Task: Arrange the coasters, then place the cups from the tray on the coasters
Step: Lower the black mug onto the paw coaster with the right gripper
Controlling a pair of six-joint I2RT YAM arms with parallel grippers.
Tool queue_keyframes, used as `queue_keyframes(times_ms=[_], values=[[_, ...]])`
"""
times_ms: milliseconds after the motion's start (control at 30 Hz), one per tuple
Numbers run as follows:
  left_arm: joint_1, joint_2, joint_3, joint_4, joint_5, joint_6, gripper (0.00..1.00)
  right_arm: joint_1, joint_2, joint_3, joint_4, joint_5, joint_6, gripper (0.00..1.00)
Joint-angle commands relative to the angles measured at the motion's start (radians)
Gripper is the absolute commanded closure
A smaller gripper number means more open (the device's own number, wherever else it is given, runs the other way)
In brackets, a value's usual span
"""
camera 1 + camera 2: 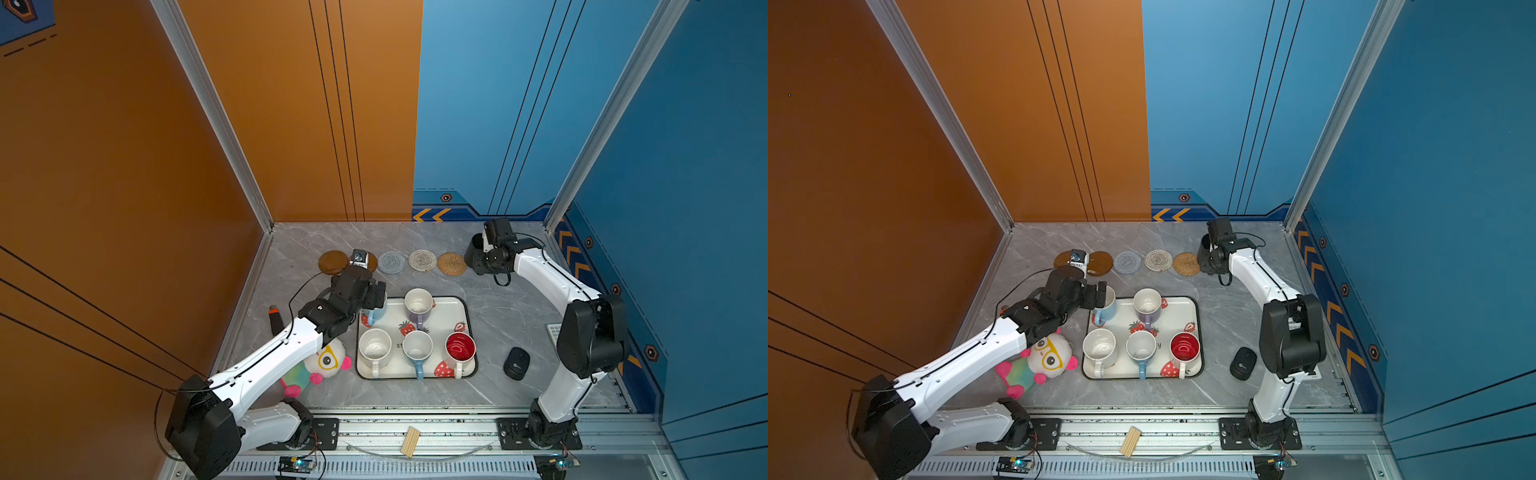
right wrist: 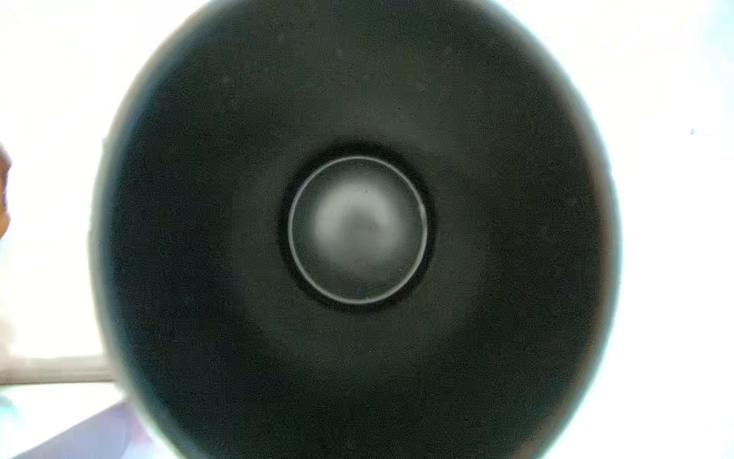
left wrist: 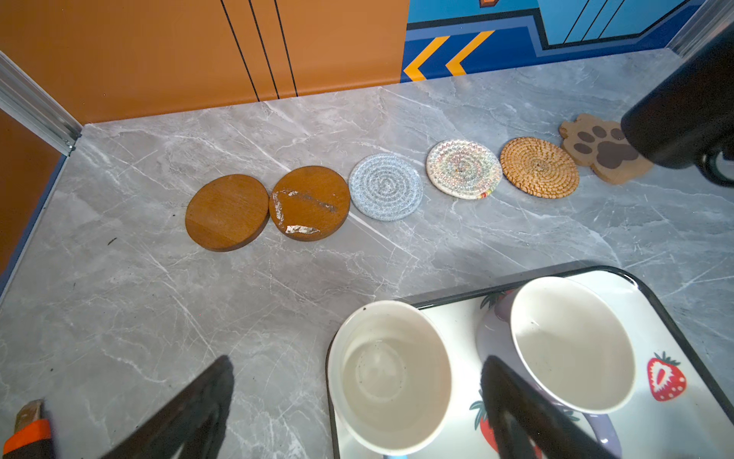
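A: State of the left gripper (image 3: 357,371)?
B: Fingers (image 3: 198,397) were wide apart, straddling the light blue ceramic mug (image 3: 391,381). It sat at the upper-left corner of the white strawberry-print tray (image 1: 446,316) in both top views. One finger was on the table side, the other between it and the lavender mug (image 3: 572,341). The handle pointed to the frame's lower left in a top view. Left arm was nearer, so a close across the body looked enough
A: Right?
B: Right gripper (image 1: 486,249) was clamped on the glossy black mug (image 3: 683,119), over the tan paw-shaped coaster (image 3: 599,149) at upper right of the left wrist view. Couldn't tell contact
A: Text?
B: Only "st" on the tray
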Motion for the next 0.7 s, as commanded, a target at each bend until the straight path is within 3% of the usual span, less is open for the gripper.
queue_keyframes(times_ms=[0, 267, 667], values=[[0.011, 0.013, 0.023, 0.009, 0.021, 0.008, 0.02, -0.012, 0.065, 0.133, -0.019, 0.034, -0.041, 1.00], [0.021, 0.015, 0.026, 0.017, 0.022, 0.010, 0.02, -0.042, 0.225, 0.344, -0.093, 0.072, -0.072, 1.00], [0.034, 0.037, 0.036, 0.021, 0.035, 0.005, 0.02, -0.082, 0.274, 0.340, -0.096, 0.060, -0.061, 1.00]])
